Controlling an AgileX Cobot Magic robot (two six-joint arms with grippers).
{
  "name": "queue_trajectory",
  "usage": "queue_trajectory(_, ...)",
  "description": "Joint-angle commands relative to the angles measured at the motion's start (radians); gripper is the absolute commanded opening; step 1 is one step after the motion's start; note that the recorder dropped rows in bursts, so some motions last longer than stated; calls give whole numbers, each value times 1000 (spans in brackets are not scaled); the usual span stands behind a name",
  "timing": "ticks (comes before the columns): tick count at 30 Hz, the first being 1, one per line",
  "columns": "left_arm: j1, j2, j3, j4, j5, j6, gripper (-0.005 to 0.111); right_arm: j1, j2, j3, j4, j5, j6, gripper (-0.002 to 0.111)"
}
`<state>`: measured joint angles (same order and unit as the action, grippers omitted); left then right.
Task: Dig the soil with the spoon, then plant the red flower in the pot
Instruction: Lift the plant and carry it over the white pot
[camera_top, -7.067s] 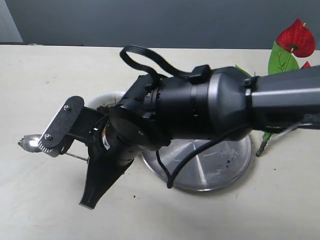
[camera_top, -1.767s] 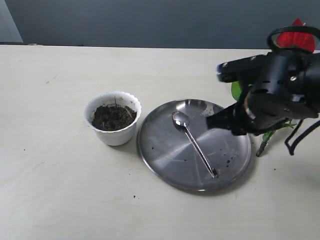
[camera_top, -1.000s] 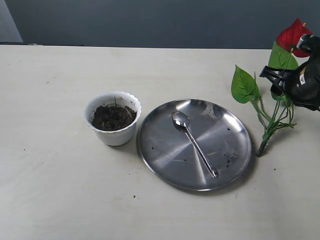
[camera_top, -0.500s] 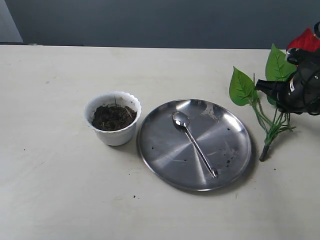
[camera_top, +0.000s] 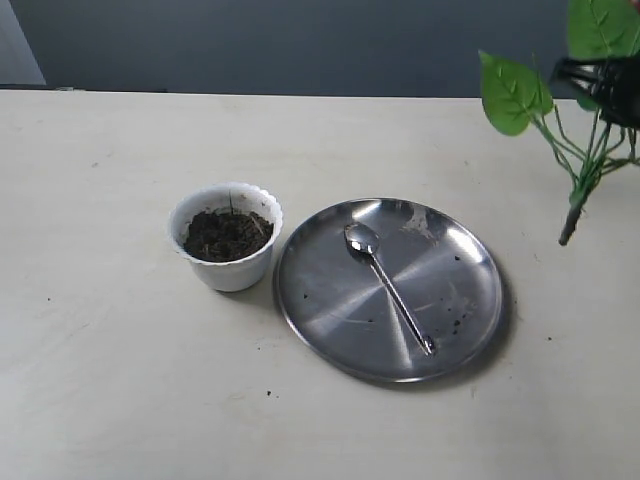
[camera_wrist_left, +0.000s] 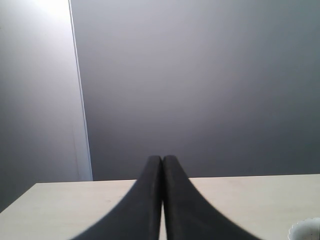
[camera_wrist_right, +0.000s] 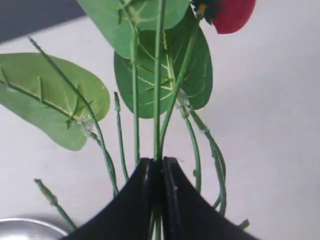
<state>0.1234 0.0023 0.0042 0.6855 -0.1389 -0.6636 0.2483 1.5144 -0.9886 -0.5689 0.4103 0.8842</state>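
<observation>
Right gripper (camera_wrist_right: 157, 165): clenched on the thin green stems of the flower (camera_wrist_right: 160, 75), fingers pressed together with the stems pinched between them. In the exterior view only a dark part of it shows at the upper right edge (camera_top: 612, 85).
Flower: held off the table at the far right of the exterior view (camera_top: 560, 110), stem base hanging down and free of the surface. Leaves spread above the fingers; one red bloom shows at the edge of the right wrist view. The stems pass straight through the grip, leaves and bloom on one side of the fingers, the base on the other.
Left gripper (camera_wrist_left: 162, 162): fingers closed against each other, nothing between them, held above the table (camera_wrist_left: 250, 195); it does not appear in the exterior view.
Pot (camera_top: 226, 238): upright on the table, left of the plate (camera_top: 310, 300), just beside its rim, well apart from the flower.
Soil (camera_top: 227, 233): dark, filling the pot.
Spoon (camera_top: 388, 287): lying on the plate, bowl toward the pot side, handle running diagonally to the near right. A few dark crumbs lie on the plate.
</observation>
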Motion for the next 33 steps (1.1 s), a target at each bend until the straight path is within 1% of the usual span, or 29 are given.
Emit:
queue_trajectory(1, -7, -2, -4, -7, -11, -7, 0, 85, -104, -3, 8, -142, -21, -1)
queue_trajectory(5, -7, -2, -4, -7, -11, -7, 0, 223, -110, -3, 21, -373, -21, -1)
queue_trajectory(9, -7, -2, -4, -7, -11, -7, 0, 343, -36, -3, -11, -684, -36, -1)
queue_trajectory(12, -7, -2, -4, -7, -11, -7, 0, 400, 55, -3, 29, -913, -158, -1)
queue_trajectory(16, -7, -2, -4, -7, -11, -7, 0, 464, 169, -3, 232, -1125, -370, -1)
queue_trajectory(19, -7, -2, -4, -7, -11, -7, 0, 493, 244, -3, 309, -1219, -506, -1)
queue_trajectory(23, -7, -2, -4, -7, -11, -7, 0, 509, 333, -3, 326, -1366, -508, -1)
queue_trajectory(28, -7, -2, -4, -7, -11, -7, 0, 522, 439, -3, 386, -1624, -507, -1)
queue_trajectory(33, -7, -2, -4, -7, -11, -7, 0, 522, 534, -3, 368, -1631, -489, -1)
